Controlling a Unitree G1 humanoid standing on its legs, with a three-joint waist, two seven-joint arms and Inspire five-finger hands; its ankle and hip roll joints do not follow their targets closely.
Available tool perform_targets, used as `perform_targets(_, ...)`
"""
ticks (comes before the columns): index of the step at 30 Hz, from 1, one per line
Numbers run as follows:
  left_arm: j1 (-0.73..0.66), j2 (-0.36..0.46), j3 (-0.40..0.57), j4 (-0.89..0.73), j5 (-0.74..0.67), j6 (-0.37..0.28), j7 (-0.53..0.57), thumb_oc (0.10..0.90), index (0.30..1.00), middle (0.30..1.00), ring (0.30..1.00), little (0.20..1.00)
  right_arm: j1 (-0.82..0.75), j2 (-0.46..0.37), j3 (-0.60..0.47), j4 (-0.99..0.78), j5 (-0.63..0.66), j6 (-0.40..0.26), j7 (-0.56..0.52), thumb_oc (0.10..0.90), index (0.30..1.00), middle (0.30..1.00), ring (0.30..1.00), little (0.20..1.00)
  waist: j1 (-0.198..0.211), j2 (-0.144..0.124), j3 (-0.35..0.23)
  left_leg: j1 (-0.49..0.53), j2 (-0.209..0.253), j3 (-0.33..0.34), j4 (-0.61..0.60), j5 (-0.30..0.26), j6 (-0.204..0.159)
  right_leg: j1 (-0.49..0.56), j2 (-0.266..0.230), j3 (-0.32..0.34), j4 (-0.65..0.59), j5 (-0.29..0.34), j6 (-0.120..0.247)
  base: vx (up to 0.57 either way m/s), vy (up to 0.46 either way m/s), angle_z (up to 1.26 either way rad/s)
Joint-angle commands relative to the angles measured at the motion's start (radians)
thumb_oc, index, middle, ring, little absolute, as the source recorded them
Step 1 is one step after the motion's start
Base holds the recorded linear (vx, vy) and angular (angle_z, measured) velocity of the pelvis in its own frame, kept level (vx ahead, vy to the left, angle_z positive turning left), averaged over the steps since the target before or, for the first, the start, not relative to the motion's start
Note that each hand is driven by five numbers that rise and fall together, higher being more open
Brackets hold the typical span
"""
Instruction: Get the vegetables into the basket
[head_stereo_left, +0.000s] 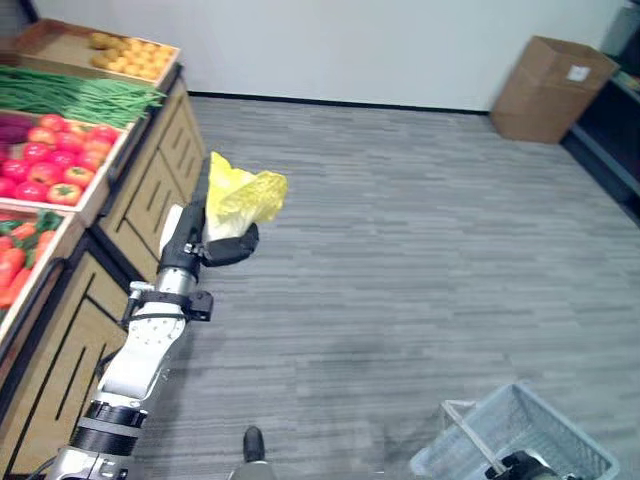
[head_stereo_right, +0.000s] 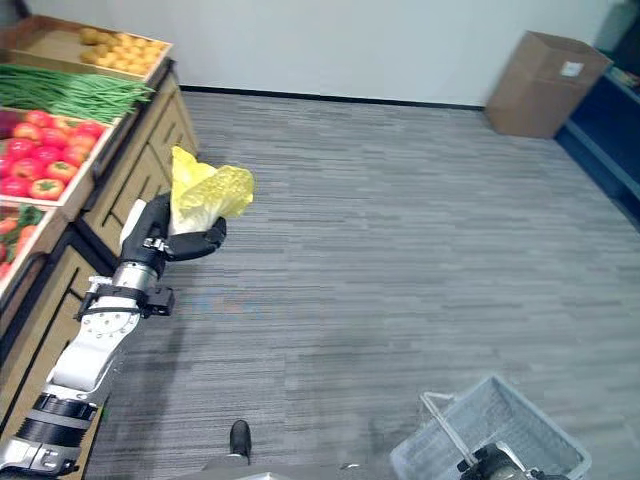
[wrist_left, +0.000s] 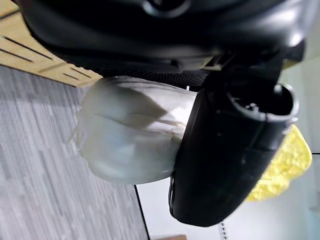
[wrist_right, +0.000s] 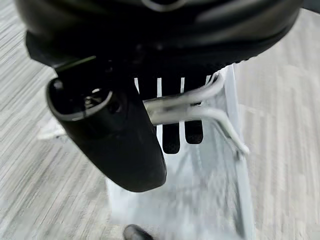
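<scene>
A yellow-leaved cabbage (head_stereo_left: 242, 196) with a pale white stem (wrist_left: 130, 130) is held up over the grey floor, just off the wooden produce stand. My left hand (head_stereo_left: 212, 243) is shut on its stem, thumb wrapped across it. A pale grey plastic basket (head_stereo_left: 545, 430) hangs low at the right. My right hand (wrist_right: 125, 135) is shut on the basket's handle (wrist_right: 200, 112), fingers curled over the bars.
The wooden produce stand (head_stereo_left: 150, 180) on the left carries green beans (head_stereo_left: 80, 95), red tomatoes (head_stereo_left: 50, 160) and small potatoes (head_stereo_left: 125, 55). A cardboard box (head_stereo_left: 550, 88) stands by the far wall. A dark shelf edge (head_stereo_left: 610, 150) runs along the right.
</scene>
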Motion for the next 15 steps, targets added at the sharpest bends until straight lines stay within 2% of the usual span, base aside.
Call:
perform_targets(1,-0.133,0.052,0.058,-0.115,0.031,-0.088,-0.005,0.400,0.300,0.300,0.300,0.300,-0.045,-0.063,0.011,0.015,0.001,0.016,-0.020,0.400,0.300,0.300,0.300,0.300,0.007,-0.027,0.016,0.149,0.000,0.046,0.002,-0.189,-0.015,-0.072,-0.069,0.043,-0.025,0.095,0.067,0.05,0.081,-0.03)
perform_targets(6,-0.103,0.038,0.051,-0.121,0.018,-0.081,-0.023,0.400,0.300,0.300,0.300,0.300,-0.045,-0.053,0.018,-0.003,-0.001,0.016,-0.016,0.400,0.300,0.300,0.300,0.300,0.006,-0.030,0.001,0.177,-0.009,0.055,0.002,-0.204,-0.009,-0.059,-0.079,0.053,-0.030,0.098,0.071,0.03,0.036,-0.15)
perform_targets(15,-0.052,0.029,0.039,-0.148,-0.005,-0.065,-0.063,0.400,0.300,0.300,0.300,0.300,-0.049,-0.060,0.019,-0.029,-0.006,0.018,-0.006,0.400,0.300,0.300,0.300,0.300,0.003,-0.024,-0.014,0.202,0.003,0.054,0.002,-0.208,-0.016,-0.032,-0.073,0.048,-0.047,0.091,0.067,0.01,0.001,-0.04)
